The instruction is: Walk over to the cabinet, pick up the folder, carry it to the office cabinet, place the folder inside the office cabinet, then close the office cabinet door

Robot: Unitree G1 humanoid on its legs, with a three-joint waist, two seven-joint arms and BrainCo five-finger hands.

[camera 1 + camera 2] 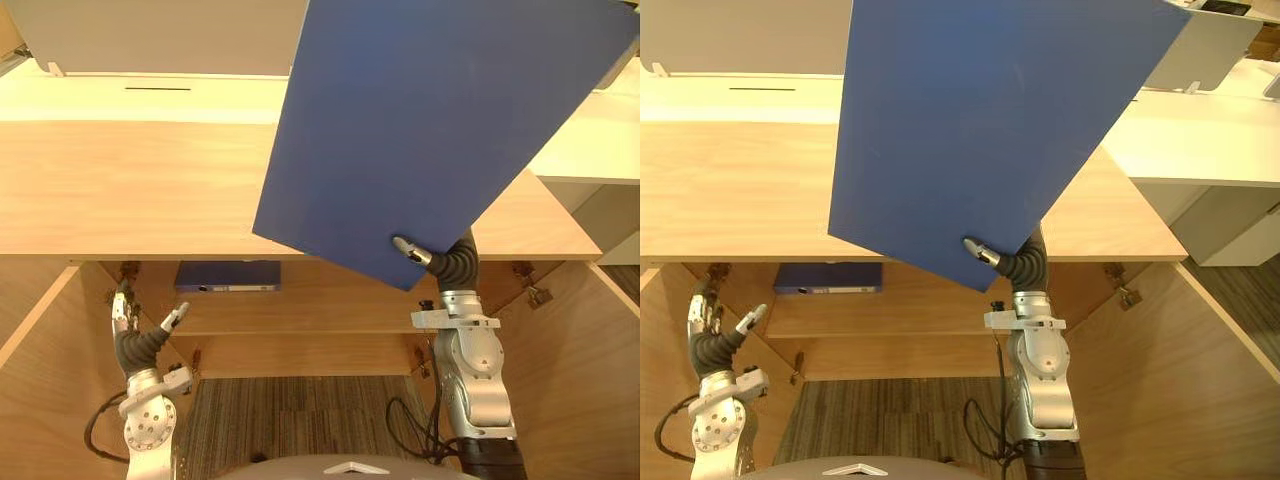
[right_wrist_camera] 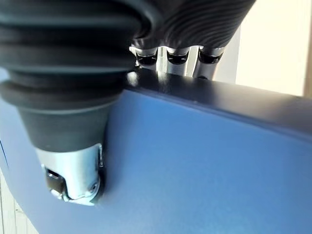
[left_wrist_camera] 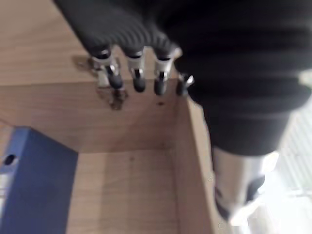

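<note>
My right hand (image 1: 455, 262) is shut on the lower corner of a large flat blue folder (image 1: 430, 130), the thumb (image 2: 73, 180) pressed on its face and the fingers behind its edge. The folder is held up, tilted, above the wooden top (image 1: 130, 190) of the office cabinet, hiding part of it. Below the top, the cabinet stands open and shows a shelf (image 1: 320, 305). My left hand (image 1: 135, 335) hangs open at the lower left, inside the opening near the left hinge, holding nothing.
A blue binder (image 1: 228, 275) lies on the shelf at its left end. Both wooden doors are swung open, the left door (image 1: 40, 390) and the right door (image 1: 580, 380). White desks (image 1: 150, 95) stand behind the cabinet. Striped carpet (image 1: 300, 410) lies below.
</note>
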